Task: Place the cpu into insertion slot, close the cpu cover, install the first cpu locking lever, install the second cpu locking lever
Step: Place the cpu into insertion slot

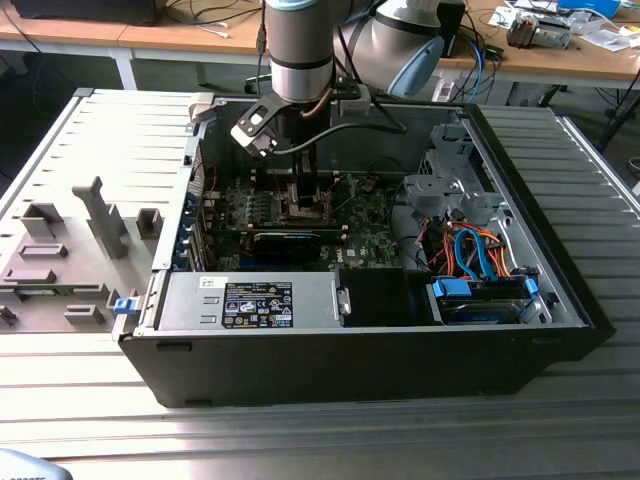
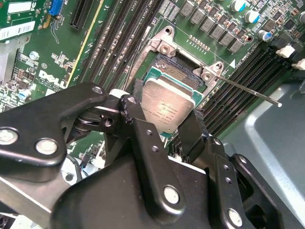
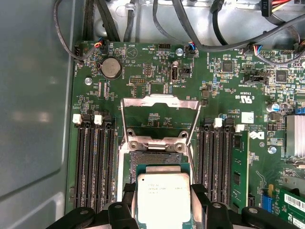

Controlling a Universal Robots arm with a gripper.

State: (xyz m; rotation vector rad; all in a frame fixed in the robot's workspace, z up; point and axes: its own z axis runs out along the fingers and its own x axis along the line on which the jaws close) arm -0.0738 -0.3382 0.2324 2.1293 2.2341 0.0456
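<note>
Exterior view — the open computer case [image 1: 350, 372] is seen, with the arm [image 1: 300, 50] reaching down inside. On the green motherboard [image 3: 157, 76] the cpu cover [image 3: 159, 101] is swung up off the insertion slot [image 3: 150, 161]. The cpu [image 3: 163, 198] is clamped between the fingers of the gripper [image 2: 164, 114] — partly over the slot.

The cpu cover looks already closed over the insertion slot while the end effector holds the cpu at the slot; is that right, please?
Not quite: the cpu cover stands open, swung back from the insertion slot, as the first wrist view shows. The end effector does hold the cpu at the slot.
</note>
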